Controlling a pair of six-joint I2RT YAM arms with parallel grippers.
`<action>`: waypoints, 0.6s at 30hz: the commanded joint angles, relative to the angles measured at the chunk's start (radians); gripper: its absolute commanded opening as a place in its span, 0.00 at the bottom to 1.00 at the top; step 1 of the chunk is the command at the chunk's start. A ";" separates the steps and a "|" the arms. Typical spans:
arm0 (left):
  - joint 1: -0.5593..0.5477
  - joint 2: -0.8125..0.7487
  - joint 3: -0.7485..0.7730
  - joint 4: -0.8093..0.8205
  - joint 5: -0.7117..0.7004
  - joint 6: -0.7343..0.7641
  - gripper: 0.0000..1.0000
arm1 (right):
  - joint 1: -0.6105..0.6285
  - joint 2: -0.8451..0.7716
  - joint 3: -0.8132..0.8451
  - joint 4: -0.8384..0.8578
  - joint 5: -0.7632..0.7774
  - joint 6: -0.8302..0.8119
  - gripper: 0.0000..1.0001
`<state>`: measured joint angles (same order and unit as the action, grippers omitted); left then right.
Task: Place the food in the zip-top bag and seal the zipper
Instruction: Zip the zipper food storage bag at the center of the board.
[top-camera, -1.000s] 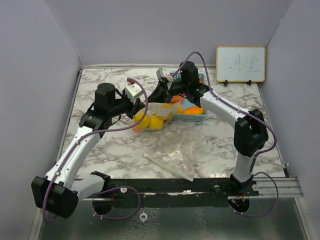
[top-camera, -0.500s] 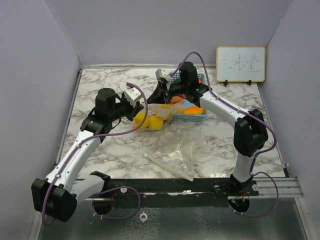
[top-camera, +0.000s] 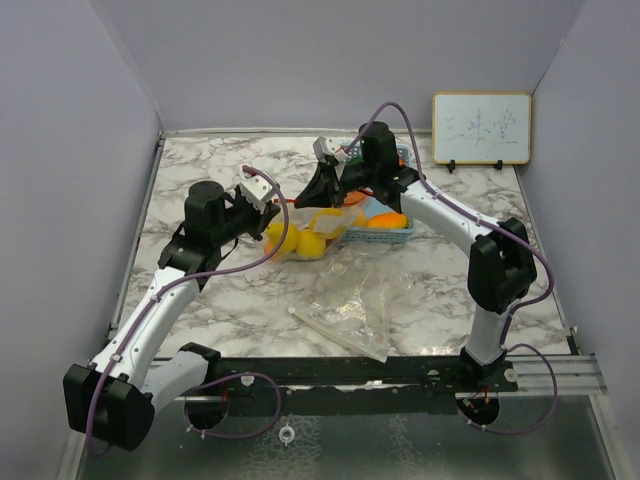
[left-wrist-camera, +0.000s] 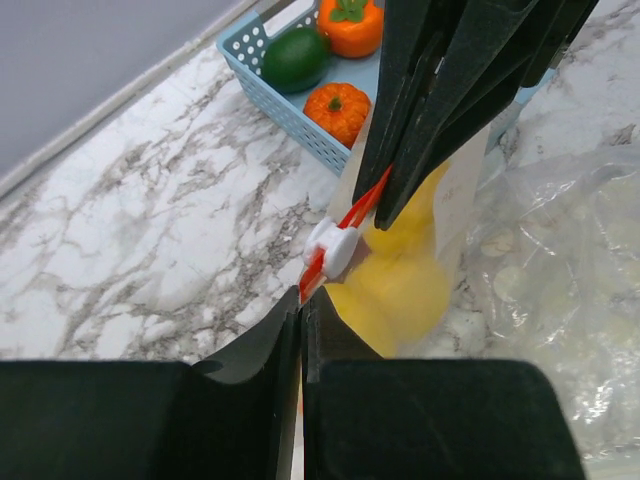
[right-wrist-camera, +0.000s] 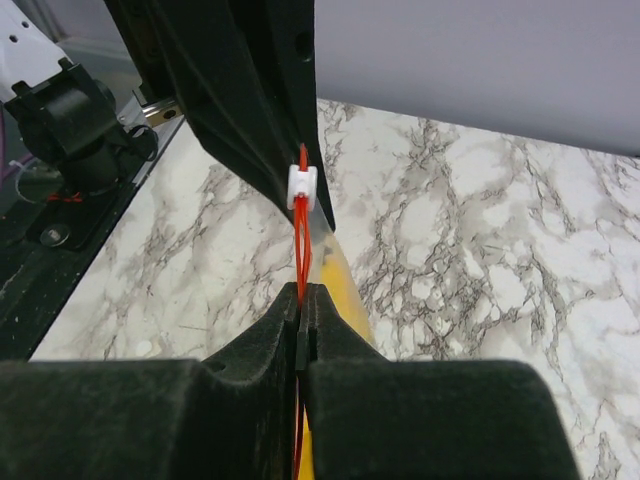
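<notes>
faint, illegible scrawl on the whiteboard (top-camera: 481, 128)

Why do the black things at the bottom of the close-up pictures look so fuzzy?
Left wrist view: the left gripper, pinching the bag, sits right by the lens, so it blurs dark, while the slider and basket look crisp. Right wrist view: same for the right gripper; the table is sharp. Top view: all in focus.

Bright, even overhead light; soft shadows on marble tabletop (top-camera: 430, 290). Wrist views: near jaws dark, out of focus; background sharp. Mild glare on clear plastic (top-camera: 352, 312).
</notes>
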<state>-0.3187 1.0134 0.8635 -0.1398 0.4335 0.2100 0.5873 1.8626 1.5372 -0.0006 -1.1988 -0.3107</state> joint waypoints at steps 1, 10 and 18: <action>0.012 -0.010 -0.004 0.099 0.045 -0.033 0.00 | -0.004 -0.020 0.033 -0.007 -0.039 0.003 0.02; 0.027 0.020 0.005 0.129 0.130 -0.068 0.00 | -0.004 -0.023 0.037 0.027 0.041 0.040 0.38; 0.029 0.030 0.001 0.141 0.132 -0.084 0.00 | 0.001 0.002 0.037 0.262 -0.020 0.220 0.48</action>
<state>-0.2955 1.0412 0.8631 -0.0509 0.5232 0.1436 0.5869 1.8626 1.5402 0.0868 -1.1908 -0.2192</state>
